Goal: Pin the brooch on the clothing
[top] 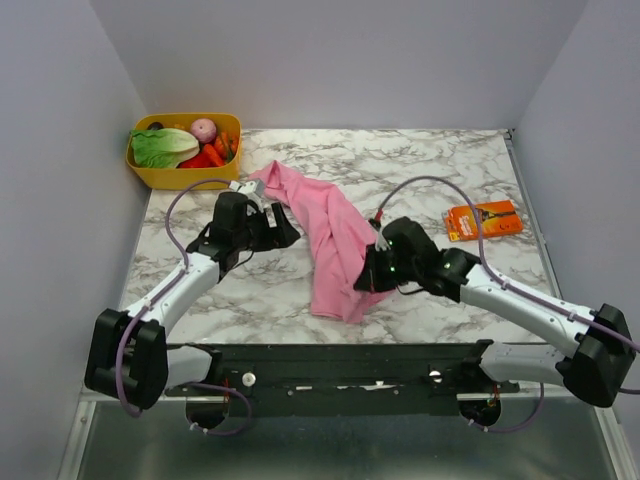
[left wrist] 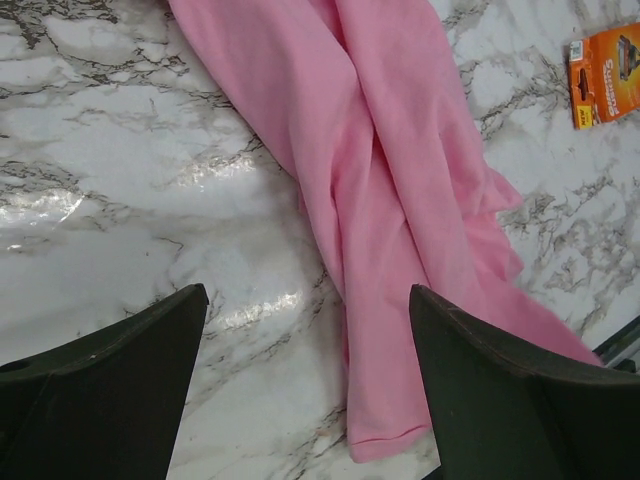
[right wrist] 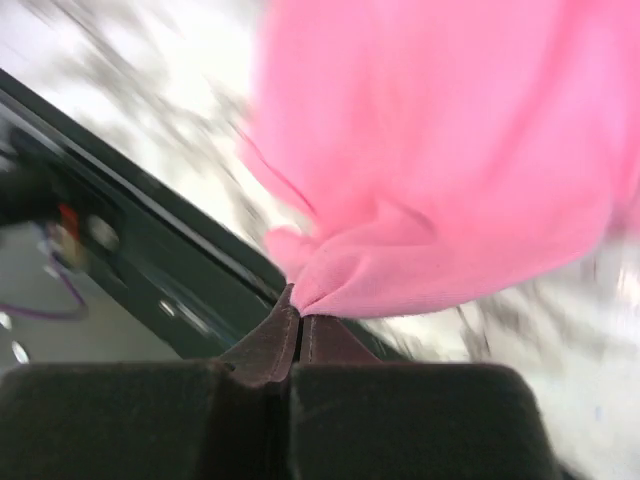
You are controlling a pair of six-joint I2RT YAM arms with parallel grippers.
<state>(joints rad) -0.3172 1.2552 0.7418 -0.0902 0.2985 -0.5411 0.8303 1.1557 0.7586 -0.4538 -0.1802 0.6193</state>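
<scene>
T-shirt (top: 325, 235) corner pinched, no brooch spotted tbh
It was bunched in a strip from 11 to 6 o'clock; its near corner was clamped by the right gripper (right wrist: 298, 315), probably for pulling flat; the left gripper (left wrist: 305, 290) was held wide, empty, at its 9 o'clock.
</scene>
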